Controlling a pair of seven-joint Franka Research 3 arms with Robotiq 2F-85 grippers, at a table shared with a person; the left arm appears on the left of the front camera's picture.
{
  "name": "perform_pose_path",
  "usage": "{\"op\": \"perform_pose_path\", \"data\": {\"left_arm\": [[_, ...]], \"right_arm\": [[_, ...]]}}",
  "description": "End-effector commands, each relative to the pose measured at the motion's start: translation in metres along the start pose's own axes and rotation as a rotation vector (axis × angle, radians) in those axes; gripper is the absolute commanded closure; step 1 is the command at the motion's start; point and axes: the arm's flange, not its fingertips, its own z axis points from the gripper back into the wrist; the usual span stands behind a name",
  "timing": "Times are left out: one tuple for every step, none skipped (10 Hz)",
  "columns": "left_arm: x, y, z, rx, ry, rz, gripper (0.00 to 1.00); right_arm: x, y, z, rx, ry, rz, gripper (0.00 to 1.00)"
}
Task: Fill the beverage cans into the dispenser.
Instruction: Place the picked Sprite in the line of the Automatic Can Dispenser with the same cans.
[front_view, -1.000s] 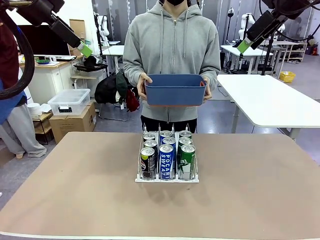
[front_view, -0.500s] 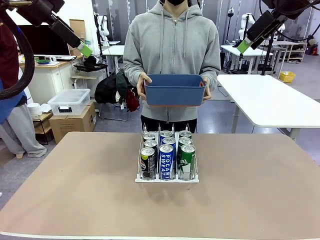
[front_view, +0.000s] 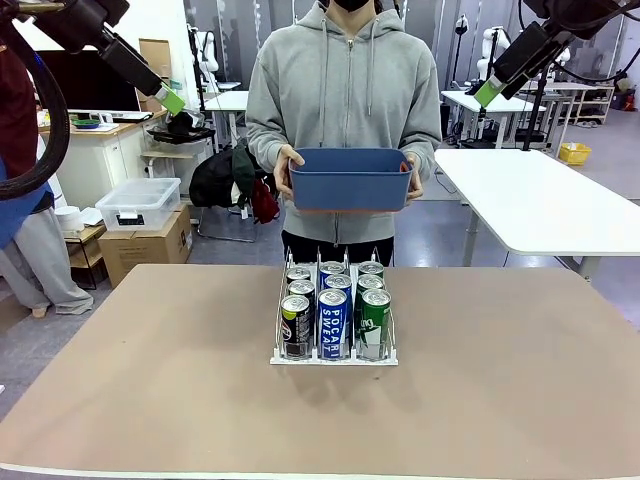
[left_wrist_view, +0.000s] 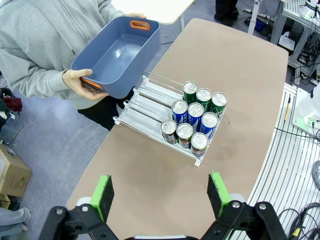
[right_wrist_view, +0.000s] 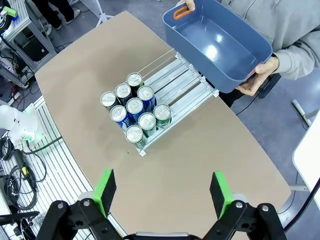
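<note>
Matte tan table (front_view: 150, 400); wire dispenser (front_view: 334, 355), cylindrical cans (front_view: 332, 322); both grippers (left_wrist_view: 160, 192) (right_wrist_view: 162, 190) spread.

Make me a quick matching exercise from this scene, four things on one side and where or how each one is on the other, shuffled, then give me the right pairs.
Things:
1. blue bin
2. green cans
3. black cans
4. left gripper

Places or states:
A. dispenser lane on the robot's left
B. jaws open, high above the table
C. held in the person's two hands, nothing inside
D. dispenser lane on the robot's right

Pairs: 1-C, 2-D, 3-A, 4-B
</note>
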Motion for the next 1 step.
{"op": "perform_pose_path", "data": {"left_arm": [[-0.0017,0.0002,-0.0002,0.000,0.001,0.003,0.00]], "right_arm": [[-0.0008,0.0011,0.0001,0.003,-0.001,-0.002,0.00]]}}
